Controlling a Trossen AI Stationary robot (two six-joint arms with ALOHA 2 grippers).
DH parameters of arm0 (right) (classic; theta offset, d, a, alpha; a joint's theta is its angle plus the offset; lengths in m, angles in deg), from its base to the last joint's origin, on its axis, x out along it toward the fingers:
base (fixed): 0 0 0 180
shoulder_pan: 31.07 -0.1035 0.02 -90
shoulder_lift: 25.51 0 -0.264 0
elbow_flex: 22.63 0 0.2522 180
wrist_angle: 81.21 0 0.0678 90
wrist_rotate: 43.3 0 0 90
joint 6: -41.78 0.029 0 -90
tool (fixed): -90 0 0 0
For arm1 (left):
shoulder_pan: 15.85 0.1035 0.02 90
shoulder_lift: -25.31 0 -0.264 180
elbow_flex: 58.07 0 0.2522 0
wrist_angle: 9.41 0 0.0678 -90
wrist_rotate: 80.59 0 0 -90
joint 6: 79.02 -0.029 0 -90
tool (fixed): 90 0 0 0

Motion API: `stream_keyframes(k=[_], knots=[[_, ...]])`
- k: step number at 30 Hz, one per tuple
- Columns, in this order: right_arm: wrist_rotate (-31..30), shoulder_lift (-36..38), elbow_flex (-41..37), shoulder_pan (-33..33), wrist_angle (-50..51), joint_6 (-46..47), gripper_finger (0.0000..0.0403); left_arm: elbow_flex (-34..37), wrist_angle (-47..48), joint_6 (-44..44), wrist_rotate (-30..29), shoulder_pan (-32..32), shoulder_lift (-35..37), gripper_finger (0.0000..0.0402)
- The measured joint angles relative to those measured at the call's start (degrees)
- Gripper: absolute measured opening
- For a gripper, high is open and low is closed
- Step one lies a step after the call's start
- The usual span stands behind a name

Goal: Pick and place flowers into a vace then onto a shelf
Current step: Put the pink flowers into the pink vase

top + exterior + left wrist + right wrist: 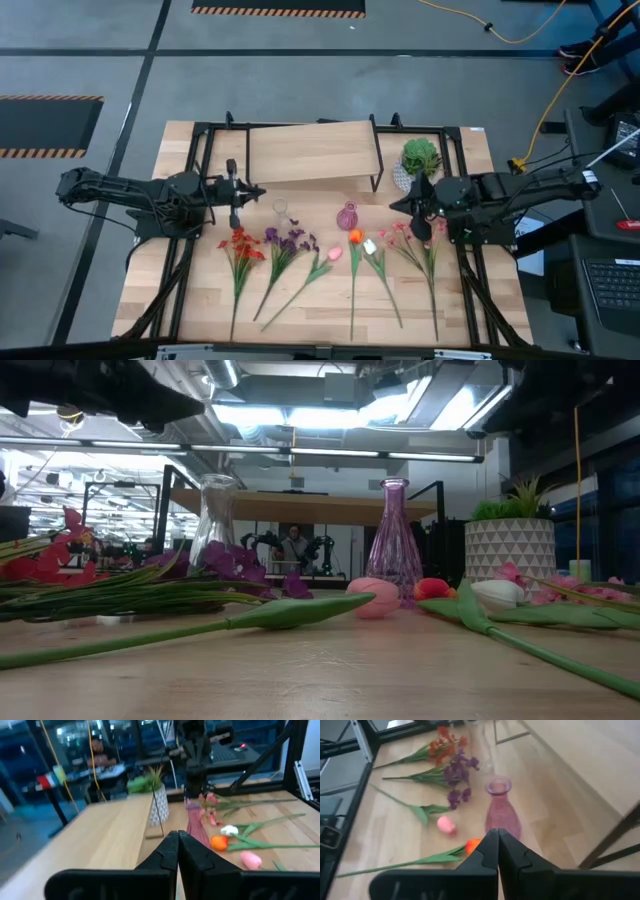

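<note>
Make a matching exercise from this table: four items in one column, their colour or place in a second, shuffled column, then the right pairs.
Column one:
1. pink vase
2. clear vase
3. potted plant
4. tulip at the table's middle

Column two:
A. beside the shelf's right legs
B. see-through glass, nearer the left gripper
C. pink blossom, lying flat
D. tinted glass, nearer the right gripper

Pairs: 1-D, 2-B, 3-A, 4-C
</note>
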Motion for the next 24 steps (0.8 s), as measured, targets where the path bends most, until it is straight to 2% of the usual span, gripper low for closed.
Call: stream_keyframes(k=[9,15,20,24], knots=[[-9.4,-5.9,4.3,-6.3,10.1,13.3,0.0000,0.0,-2.6,-0.9,0.0,0.0,0.0,0.0004],[-9.9,-11.6,8.1,-10.1,17.4,22.3,0.0000,0.0,-5.6,-3.4,0.0,0.0,-0.1,0.0004],[-9.9,-15.2,12.8,-14.6,27.7,34.0,0.0000,0.0,-5.9,-3.5,0.0,0.0,-0.1,0.0004],[-9.9,-16.2,13.9,-19.1,31.9,43.6,0.0000,0.0,-5.9,-3.5,0.0,0.0,-0.1,0.0004]])
